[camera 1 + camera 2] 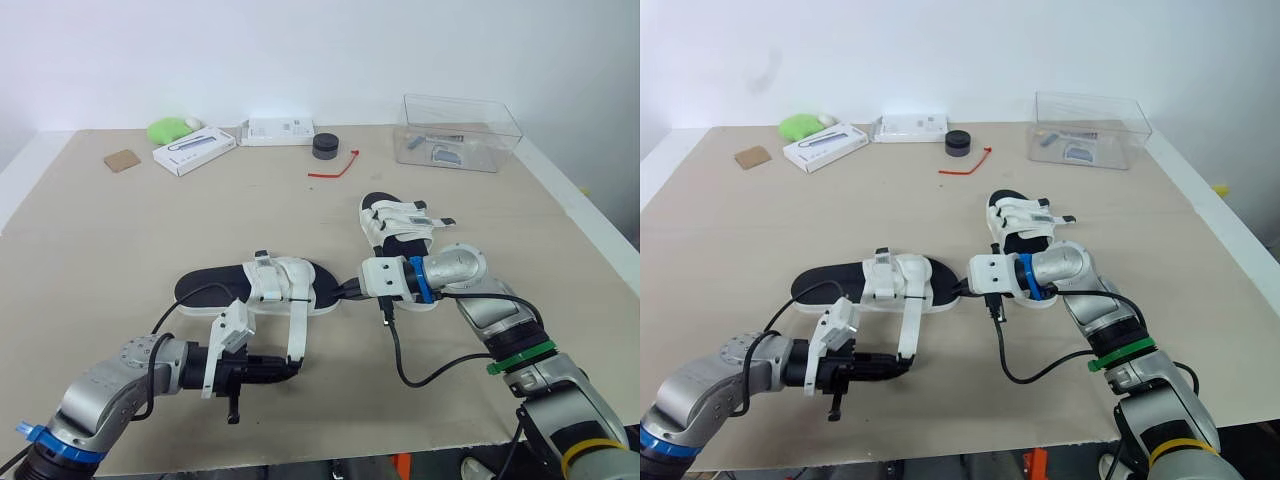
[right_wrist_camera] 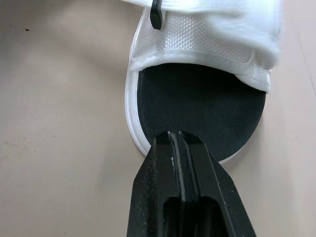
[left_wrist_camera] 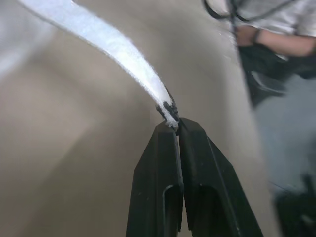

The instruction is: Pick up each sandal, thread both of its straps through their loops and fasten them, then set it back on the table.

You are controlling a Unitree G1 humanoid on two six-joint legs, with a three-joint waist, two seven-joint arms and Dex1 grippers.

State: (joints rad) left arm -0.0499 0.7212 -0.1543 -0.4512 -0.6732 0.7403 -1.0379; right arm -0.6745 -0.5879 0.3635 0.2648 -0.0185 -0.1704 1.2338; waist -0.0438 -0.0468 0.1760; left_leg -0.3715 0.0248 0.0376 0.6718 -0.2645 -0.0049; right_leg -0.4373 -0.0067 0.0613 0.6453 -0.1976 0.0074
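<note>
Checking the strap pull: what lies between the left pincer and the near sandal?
A loose white strap from the near sandal spans it, tip pinched in the left pincer; left eye view.

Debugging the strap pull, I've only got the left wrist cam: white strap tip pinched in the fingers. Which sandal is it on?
Observer: The near sandal, flat on the table. The left gripper holds its strap by the tip.
Operator: Right gripper doing anything?
Observer: The right gripper is shut on the rim of that same sandal's sole.
Operator: And the other sandal?
Observer: The other sandal lies on the table behind the right wrist, in neither gripper.
</note>
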